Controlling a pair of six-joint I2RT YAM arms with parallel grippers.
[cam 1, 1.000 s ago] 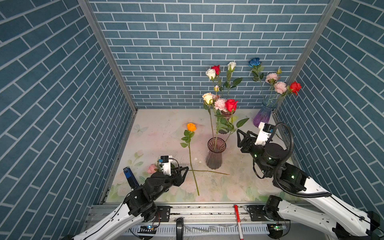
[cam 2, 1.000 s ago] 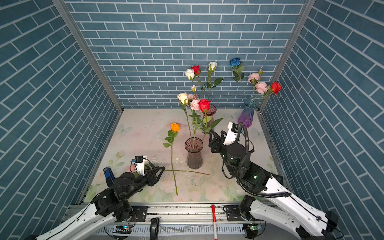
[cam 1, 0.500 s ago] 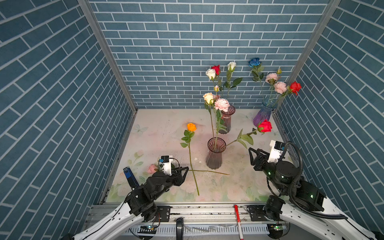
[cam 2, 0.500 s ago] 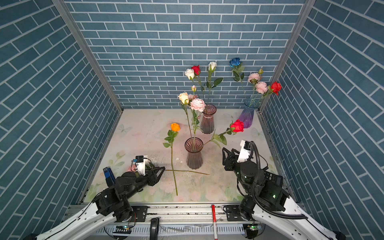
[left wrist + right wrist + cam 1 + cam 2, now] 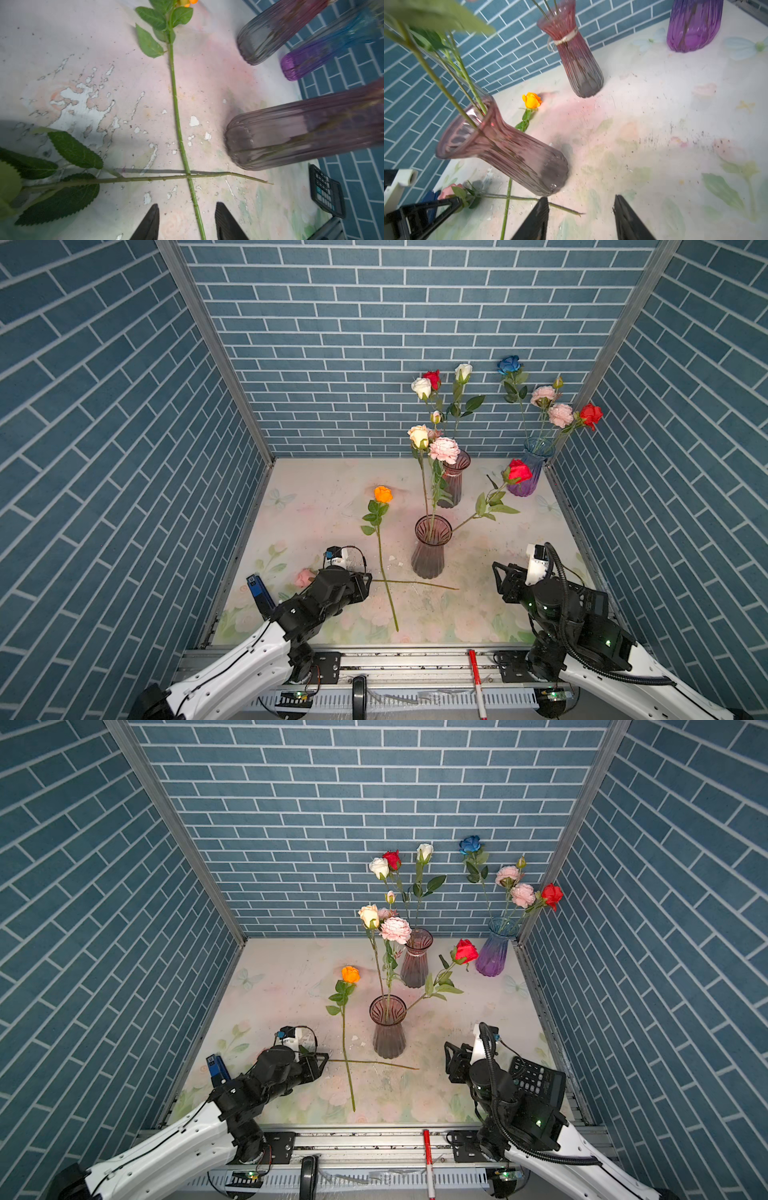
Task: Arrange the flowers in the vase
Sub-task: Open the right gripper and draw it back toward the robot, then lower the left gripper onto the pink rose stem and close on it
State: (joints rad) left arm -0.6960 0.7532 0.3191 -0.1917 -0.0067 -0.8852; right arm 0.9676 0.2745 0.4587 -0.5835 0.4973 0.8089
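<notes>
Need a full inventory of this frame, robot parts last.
front vase: 1, smoky mauve, table centre
front vase flowers: 3, cream, pink, red, red one leaning right
back vase: 1, maroon, behind front vase
back vase flowers: 3, white, red, white
corner vase: 1, blue over purple, back right
corner vase flowers: 4, blue, two pink, red
orange rose: 1, orange, lying left of front vase
pink flower: 1, pink, lying by left gripper, stem crossing orange rose's
calculator: 1, black, front right
pen: 1, red-white, front rail
table: 1, pale floral, worn
walls: 3, blue brick, around table
left gripper: 1, black, open, left of orange rose's stem
right gripper: 1, black, open, empty
</notes>
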